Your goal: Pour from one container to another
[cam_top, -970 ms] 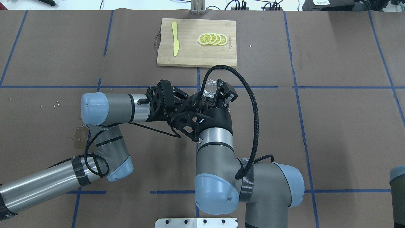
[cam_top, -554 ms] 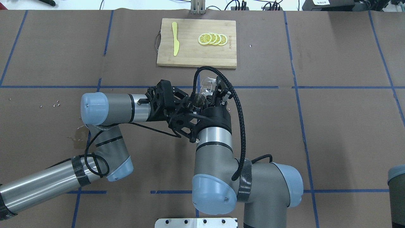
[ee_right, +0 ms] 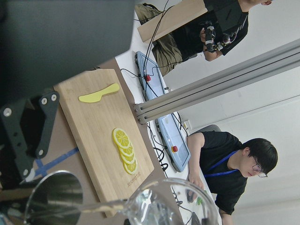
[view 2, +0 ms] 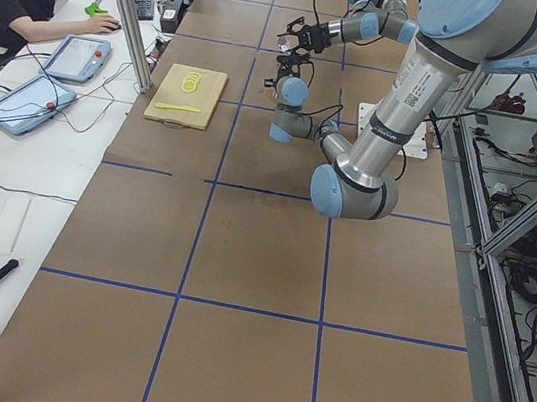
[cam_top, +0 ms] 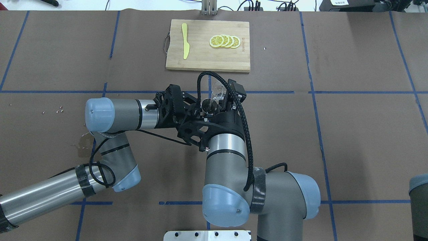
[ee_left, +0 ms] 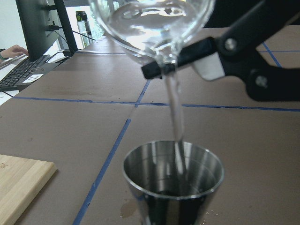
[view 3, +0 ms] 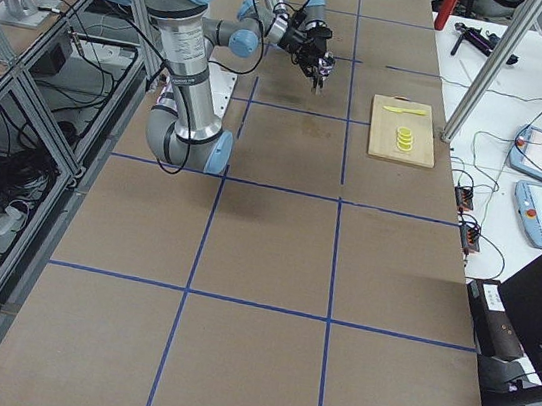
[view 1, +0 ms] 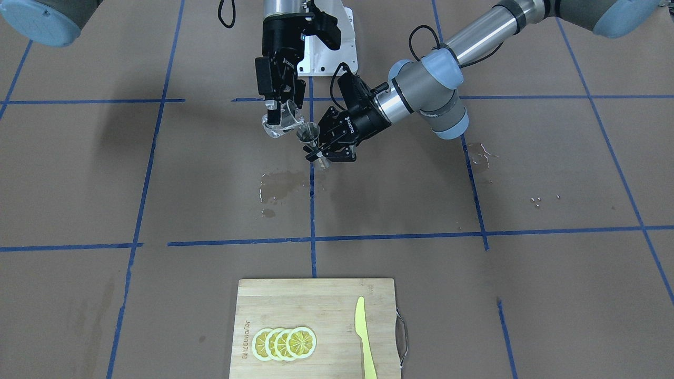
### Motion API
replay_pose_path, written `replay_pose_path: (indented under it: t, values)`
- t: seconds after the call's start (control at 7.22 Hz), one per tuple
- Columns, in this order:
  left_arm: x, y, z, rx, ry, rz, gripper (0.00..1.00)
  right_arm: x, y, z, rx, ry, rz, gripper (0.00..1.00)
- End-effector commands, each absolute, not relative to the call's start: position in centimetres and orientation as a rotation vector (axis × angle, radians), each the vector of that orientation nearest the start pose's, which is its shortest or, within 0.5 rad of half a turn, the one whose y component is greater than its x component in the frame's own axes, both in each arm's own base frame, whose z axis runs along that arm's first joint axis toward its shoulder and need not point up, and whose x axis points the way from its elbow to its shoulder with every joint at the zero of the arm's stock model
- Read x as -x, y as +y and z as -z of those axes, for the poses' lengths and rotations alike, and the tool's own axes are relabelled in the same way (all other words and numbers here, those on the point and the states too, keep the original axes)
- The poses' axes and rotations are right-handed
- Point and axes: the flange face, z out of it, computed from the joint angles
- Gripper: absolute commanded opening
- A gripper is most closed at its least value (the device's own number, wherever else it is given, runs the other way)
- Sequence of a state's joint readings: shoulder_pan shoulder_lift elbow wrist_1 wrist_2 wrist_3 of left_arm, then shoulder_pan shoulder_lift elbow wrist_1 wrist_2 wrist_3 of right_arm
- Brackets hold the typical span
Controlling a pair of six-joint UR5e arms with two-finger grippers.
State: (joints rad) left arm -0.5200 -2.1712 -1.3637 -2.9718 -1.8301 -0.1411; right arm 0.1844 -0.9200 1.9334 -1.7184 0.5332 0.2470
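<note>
Mid-pour: right jaws clamp tilted glass cup (ee_left: 154,23), stream (ee_left: 174,112) entering jigger (ee_left: 173,173) (left jaws grip it); cup not yet empty.

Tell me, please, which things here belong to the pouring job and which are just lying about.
In the job:
glass cup, tilted and pouring, held by the right gripper
steel jigger, held by the left gripper

Lying about:
cutting board
lemon slices
yellow knife
wet patch
</note>
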Motion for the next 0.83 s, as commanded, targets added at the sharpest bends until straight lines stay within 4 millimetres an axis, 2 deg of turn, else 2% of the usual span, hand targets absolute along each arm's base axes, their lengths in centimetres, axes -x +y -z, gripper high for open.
replay_pose_path:
  t: [0.0,0.69]
  values:
    - [-53.13,-42.84,-24.46,-1.435,1.208,-0.872,0.0,51.66,-32.01,-11.94,-1.26,0.131,0.558,0.0]
    - [-53.1,-42.82,-24.4,-1.436,1.208,-0.872,0.0,51.64,-32.05,-11.98,-1.269,0.19,0.595,0.0]
